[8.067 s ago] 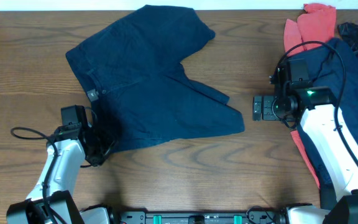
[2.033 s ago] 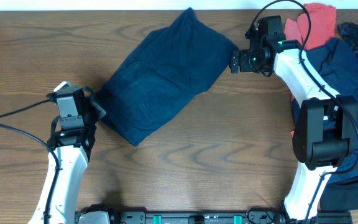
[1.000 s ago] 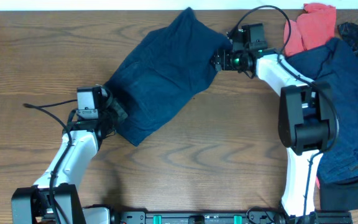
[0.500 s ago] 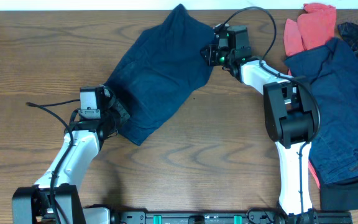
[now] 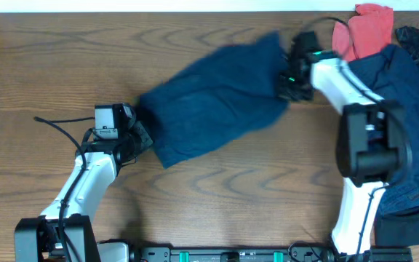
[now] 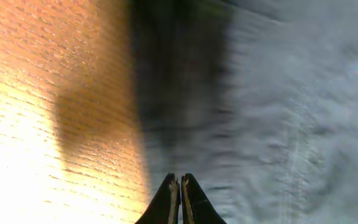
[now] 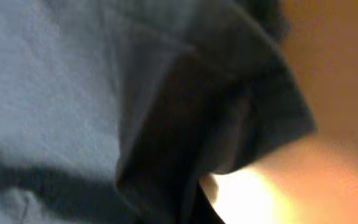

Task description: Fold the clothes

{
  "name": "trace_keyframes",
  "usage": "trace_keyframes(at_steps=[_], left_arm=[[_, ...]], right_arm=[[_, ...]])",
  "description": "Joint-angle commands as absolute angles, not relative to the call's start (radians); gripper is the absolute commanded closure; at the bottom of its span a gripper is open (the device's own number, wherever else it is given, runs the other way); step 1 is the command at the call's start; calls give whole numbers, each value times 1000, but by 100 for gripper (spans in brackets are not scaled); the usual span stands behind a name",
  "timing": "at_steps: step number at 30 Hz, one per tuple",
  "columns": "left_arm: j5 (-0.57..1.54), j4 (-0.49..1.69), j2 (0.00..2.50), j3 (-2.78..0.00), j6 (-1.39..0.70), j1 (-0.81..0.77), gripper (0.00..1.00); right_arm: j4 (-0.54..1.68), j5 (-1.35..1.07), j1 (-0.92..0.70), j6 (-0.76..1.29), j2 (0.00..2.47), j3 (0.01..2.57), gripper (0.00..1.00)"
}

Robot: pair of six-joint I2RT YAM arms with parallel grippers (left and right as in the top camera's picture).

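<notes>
Shorts (image 5: 209,102) — clamped by left end effector (image 5: 142,135), right end effector (image 5: 288,78); coral-red garment (image 5: 366,25) beside.

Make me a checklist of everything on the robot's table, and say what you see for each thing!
Surface: brown wood-grain table.
Job's things: navy shorts, folded over and blurred, stretched between the two grippers; coral-red cloth and navy pile heaped at the right edge.
Clutter: nothing seen.
Grippers: left gripper has its fingers pressed together at the shorts' near-left corner; right gripper is at their far-right end with cloth bunched in it, apparently shut on it.
Cables: black cable loops beside the left arm.
Surroundings: white strip along the far edge; black bar at the near edge.
</notes>
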State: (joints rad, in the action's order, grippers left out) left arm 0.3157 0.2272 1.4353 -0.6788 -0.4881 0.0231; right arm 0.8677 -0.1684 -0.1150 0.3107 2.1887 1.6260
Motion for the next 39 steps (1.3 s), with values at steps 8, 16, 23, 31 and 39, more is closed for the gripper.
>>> trace_keyframes(at_steps=[8, 16, 23, 31, 39], left_arm=[[356, 134, 1443, -672, -445, 20, 74], [434, 10, 1451, -730, -412, 20, 60], [434, -16, 1570, -860, -345, 20, 57], [436, -138, 1821, -961, -345, 9, 57], [464, -227, 1898, -969, -344, -48, 57]], right_arm=[[1230, -110, -125, 310, 2072, 1614, 70], [1234, -108, -86, 298, 2023, 1667, 59], [1145, -113, -27, 276, 1917, 1697, 1], [1139, -123, -34, 245, 1892, 1697, 1], [1140, -124, -34, 246, 1892, 1697, 1]])
